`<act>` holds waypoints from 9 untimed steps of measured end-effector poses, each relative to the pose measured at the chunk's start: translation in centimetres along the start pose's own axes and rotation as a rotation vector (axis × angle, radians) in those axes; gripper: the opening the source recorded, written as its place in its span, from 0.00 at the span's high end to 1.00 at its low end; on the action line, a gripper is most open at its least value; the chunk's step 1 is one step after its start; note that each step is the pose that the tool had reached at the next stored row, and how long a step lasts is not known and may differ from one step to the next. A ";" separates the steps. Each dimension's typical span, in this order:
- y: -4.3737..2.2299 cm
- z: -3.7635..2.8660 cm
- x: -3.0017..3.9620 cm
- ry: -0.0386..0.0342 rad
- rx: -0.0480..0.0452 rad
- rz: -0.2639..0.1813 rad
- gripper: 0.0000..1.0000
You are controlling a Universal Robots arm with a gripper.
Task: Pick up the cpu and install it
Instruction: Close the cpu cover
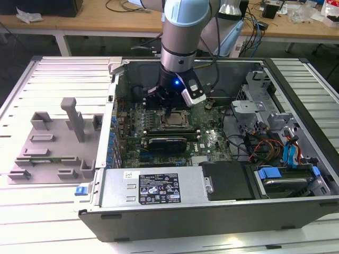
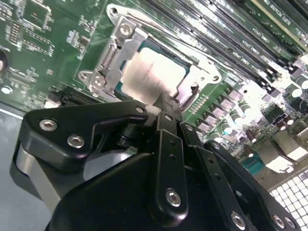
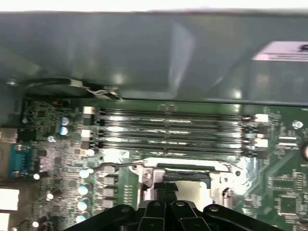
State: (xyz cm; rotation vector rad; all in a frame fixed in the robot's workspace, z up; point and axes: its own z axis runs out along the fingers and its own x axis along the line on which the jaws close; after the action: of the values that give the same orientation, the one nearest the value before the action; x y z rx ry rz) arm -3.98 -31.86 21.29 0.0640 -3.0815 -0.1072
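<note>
The cpu [image 2: 150, 76], a flat square chip with a shiny silver top, lies flat in the motherboard socket, inside the socket's open metal frame [image 2: 109, 57]. In the exterior view the cpu [image 1: 174, 119] sits mid-board, just below the arm's wrist. My gripper [image 2: 165, 99] hangs right over the chip's left edge, its black fingers pressed together, shut, with nothing between them. I cannot tell whether the tips touch the chip. The first wrist view shows the gripper [image 3: 166, 186] above the socket, in front of the memory slots [image 3: 173, 132].
The open computer case [image 1: 159, 198] lies on a slatted white table. Its walls surround the motherboard [image 1: 212, 140]. Cables and a drive cage [image 1: 286, 174] fill the case at the exterior view's right. A grey fixture [image 1: 58, 143] stands at the left.
</note>
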 end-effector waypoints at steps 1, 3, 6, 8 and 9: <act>0.00 -0.01 -0.02 0.0005 0.0032 0.000 0.89; 0.09 -1.08 0.10 -0.0143 0.0178 -0.001 0.89; 0.06 -1.05 0.15 -0.0923 0.0262 -0.005 0.89; -0.64 -1.09 0.18 -0.0952 0.0264 -0.005 0.89; -1.10 -1.12 0.21 -0.0952 0.0264 -0.005 0.89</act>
State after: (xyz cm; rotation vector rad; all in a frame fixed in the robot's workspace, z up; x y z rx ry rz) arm -4.07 -33.04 22.34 0.0696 -3.1782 -0.0718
